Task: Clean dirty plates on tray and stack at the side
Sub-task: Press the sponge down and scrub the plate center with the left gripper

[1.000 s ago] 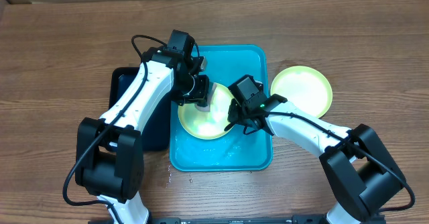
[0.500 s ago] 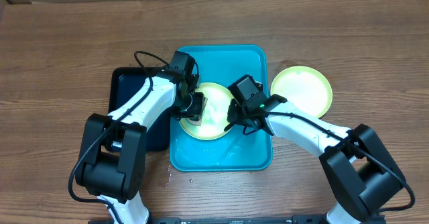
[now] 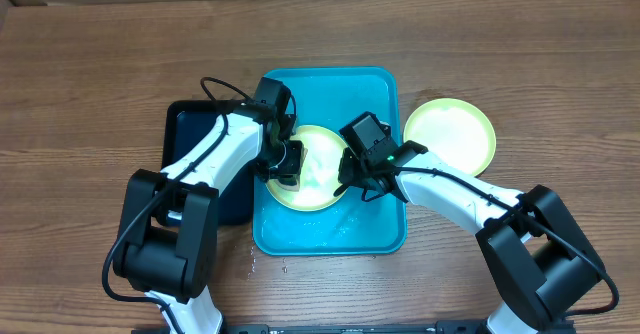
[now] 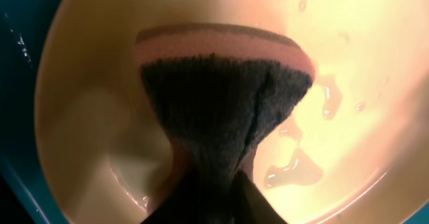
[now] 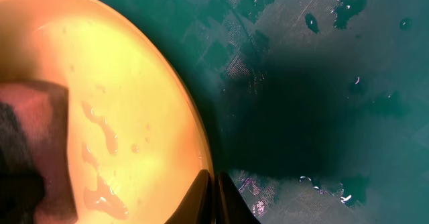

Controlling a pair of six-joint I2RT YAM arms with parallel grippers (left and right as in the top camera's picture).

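The green plate (image 3: 318, 169) lies wet in the blue tray (image 3: 330, 232). My left tool (image 3: 285, 166) is clamped on a sponge (image 4: 224, 90) pressed onto the plate. My right tool (image 3: 352, 179) pinches the plate's right rim. A second plate (image 3: 450, 134) sits on the desk (image 3: 100, 74) just right of the tray, and a black tray (image 3: 185, 124) sits on the left.

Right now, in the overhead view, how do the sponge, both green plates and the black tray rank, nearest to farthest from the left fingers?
From the left fingers:
1. The sponge, held between them.
2. The green plate in the blue tray, under the sponge.
3. The black tray, on the left.
4. The second green plate, on the table, far right.
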